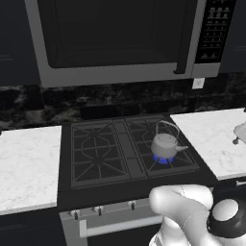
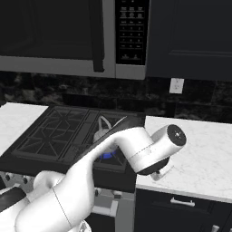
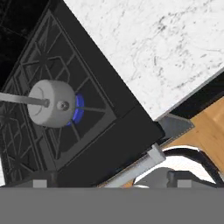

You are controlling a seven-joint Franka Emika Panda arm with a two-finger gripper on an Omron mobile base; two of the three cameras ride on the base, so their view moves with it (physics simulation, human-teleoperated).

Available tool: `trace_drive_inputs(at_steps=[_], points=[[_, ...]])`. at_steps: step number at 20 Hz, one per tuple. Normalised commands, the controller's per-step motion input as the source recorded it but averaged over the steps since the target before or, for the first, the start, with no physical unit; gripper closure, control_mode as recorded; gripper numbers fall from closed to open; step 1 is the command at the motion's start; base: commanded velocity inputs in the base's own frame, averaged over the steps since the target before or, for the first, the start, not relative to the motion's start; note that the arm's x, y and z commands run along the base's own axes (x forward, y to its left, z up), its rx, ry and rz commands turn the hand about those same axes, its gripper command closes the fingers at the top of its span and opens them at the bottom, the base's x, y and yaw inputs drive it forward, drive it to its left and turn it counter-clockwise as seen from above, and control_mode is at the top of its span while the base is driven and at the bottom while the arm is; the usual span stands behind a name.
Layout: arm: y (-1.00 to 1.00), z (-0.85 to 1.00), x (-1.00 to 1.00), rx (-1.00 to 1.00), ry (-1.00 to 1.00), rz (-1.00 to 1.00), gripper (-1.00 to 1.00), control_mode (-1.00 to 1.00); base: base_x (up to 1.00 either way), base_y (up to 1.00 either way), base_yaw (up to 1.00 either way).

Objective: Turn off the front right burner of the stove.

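Note:
The black stove [image 1: 120, 190] sits between two marble counters. On its front right burner [image 1: 181, 162] stands a small grey kettle [image 1: 165, 145], and a blue flame [image 1: 162, 160] burns under it. From above, the hand view has the same kettle [image 3: 49, 103], a flame [image 3: 79, 109] and the burner's grate [image 3: 97, 114]. My gripper [image 3: 109, 183] hangs above the stove's front right corner, well off the silver panel's small knobs [image 1: 98, 209]. Its tips stand wide apart and open, with nothing between them. My arm [image 2: 136, 147] crosses in front of the burner [image 2: 107, 155].
A grey-framed microwave [image 1: 120, 43] hangs over the stove. White marble counters lie to the left [image 1: 29, 163] and right [image 1: 216, 139]; the pale shape at the right one's edge of view is part of my hand. The bar handle [image 3: 135, 168] runs below the panel, above wooden floor [image 3: 210, 127].

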Motion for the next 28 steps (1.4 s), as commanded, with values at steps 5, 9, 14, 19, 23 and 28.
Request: trace_drive_inputs(at_steps=[5,9,14,19,23,28], points=[[-0.48,-0.94,-0.99,0.14,-0.12,-0.22,-1.00,-1.00,0.00,0.00,0.00],[-0.07,-0.98,-0.87,0.08,-0.25,-0.18,-1.00,-1.00,0.00,0.00,0.00],[0.40,-0.96,-0.32,0.21,-0.31,-0.22,-1.00,-1.00,0.00,0.00,0.00],[0.39,-0.77,-0.08,0.37,-0.25,-0.21,-1.00,-1.00,0.00,0.00,0.00],[0.49,-0.40,0.00,0.29,-0.09,-0.08,-1.00,-1.00,0.00,0.00,0.00],[0.54,-0.13,0.32,0.11,-0.08,-0.03,-1.00,-1.00,0.00,0.00,0.00]])
